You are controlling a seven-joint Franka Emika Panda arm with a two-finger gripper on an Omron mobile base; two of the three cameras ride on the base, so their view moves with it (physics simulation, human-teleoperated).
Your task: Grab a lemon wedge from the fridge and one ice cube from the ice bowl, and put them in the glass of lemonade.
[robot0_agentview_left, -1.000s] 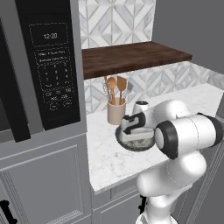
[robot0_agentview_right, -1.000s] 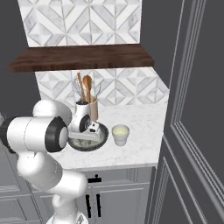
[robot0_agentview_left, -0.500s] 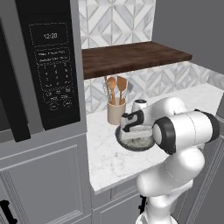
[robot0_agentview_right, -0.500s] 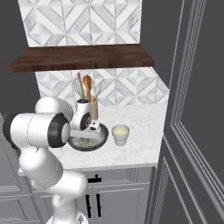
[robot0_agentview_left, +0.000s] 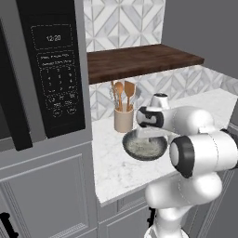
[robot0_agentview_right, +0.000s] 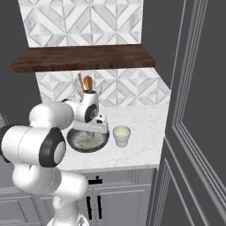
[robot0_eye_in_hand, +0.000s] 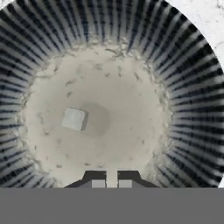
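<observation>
Over the ice bowl (robot0_eye_in_hand: pixel 183 87) the tool (robot0_eye_in_hand: pixel 111 183) hung pointing down, its two finger tips drawn almost together with only a thin gap and nothing visible between them. One ice cube (robot0_eye_in_hand: pixel 74 118) lay on the bowl's pale speckled floor, left of centre, apart from the tips. From the base cameras the tool (robot0_agentview_left: pixel 148 135) sat low above the bowl (robot0_agentview_left: pixel 130 149), which stood on the white marble worktop (robot0_agentview_left: pixel 111 172) around the middle of its depth. A beige crock (robot0_agentview_left: pixel 123 120) with wooden spoons stood just behind it, and a glass of lemonade (robot0_agentview_right: pixel 121 136) just beside the bowl (robot0_agentview_right: pixel 73 143).
</observation>
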